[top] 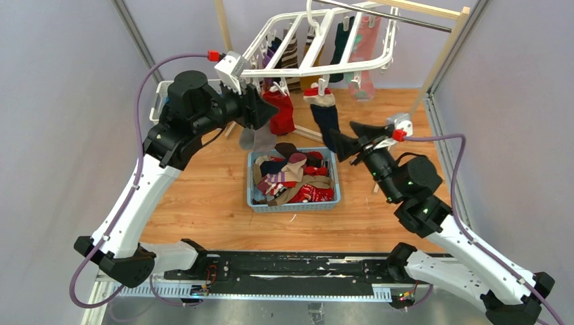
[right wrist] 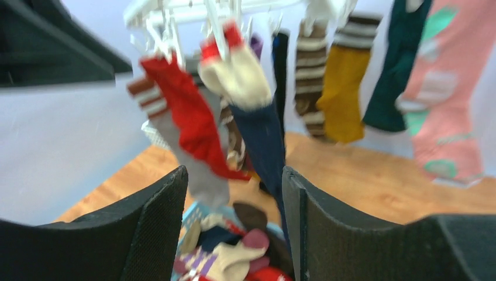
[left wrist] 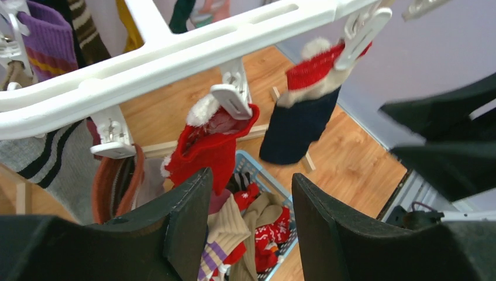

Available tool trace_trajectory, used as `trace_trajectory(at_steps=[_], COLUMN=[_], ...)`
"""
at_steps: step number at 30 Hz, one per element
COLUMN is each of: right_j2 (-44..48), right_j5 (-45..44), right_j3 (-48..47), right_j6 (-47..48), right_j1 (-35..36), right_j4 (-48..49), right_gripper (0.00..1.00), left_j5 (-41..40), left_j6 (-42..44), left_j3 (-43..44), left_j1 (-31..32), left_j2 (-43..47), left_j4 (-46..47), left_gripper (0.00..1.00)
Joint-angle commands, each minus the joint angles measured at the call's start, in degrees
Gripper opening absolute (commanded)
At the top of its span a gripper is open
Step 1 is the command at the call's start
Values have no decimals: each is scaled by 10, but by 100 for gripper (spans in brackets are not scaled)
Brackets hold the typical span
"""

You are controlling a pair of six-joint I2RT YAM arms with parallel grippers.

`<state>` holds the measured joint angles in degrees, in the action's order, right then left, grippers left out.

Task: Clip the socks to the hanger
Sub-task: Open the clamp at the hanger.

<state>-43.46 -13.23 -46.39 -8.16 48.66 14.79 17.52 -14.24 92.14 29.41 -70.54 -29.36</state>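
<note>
A: Left side first?
B: Left gripper [top: 256,108] is hovering at 10 o'clock from the blue basket [top: 294,206], with its fingers spread and nothing between them. It's sitting just under the near bar of the white hanger [top: 318,68], beside the red sock [top: 281,114].
A: Is the red sock clipped?
B: Yes, it's hanging from a clip [left wrist: 232,96]. The wrist view is showing it just past the left fingertips.
A: Middle?
B: Loose socks [top: 294,175] are lying piled in the basket. The navy sock [top: 327,120] with the red-white cuff is hanging from the next clip, at 12 o'clock from the basket.
A: Right side?
B: Right gripper [top: 346,137] is hovering at 2 o'clock from the basket, just beside the navy sock. Its fingers are apart and gripping nothing. Can't tell if it's touching the sock.
A: Further back?
B: More socks are hanging on the far bars, including a mustard sock [right wrist: 342,93] and a pink sock [right wrist: 450,88]. The hanger is hanging from the metal rail [top: 406,19].
</note>
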Motion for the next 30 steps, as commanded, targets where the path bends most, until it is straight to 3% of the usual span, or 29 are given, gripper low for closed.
trace_trajectory(at_steps=[1, 11, 16, 20, 30], right_j2=[-22, -99, -94, -78, -117], right_j5=[9, 30, 88, 151, 251], right_j3=[-70, -178, -177, -164, -184], right_j6=[104, 206, 172, 139, 85], right_j1=[-40, -145, -218, -267, -354], right_j4=[31, 31, 3, 1, 2], right_gripper=[59, 52, 47, 50, 58], left_j5=[33, 11, -64, -152, -204], left_j6=[18, 51, 114, 141, 162], left_j3=[-8, -26, -48, -27, -40], left_j1=[-2, -2, -3, -5, -20], left_j2=[5, 2, -18, -47, -31], left_j4=[-9, -8, 9, 14, 52], left_gripper=[56, 55, 55, 53, 52])
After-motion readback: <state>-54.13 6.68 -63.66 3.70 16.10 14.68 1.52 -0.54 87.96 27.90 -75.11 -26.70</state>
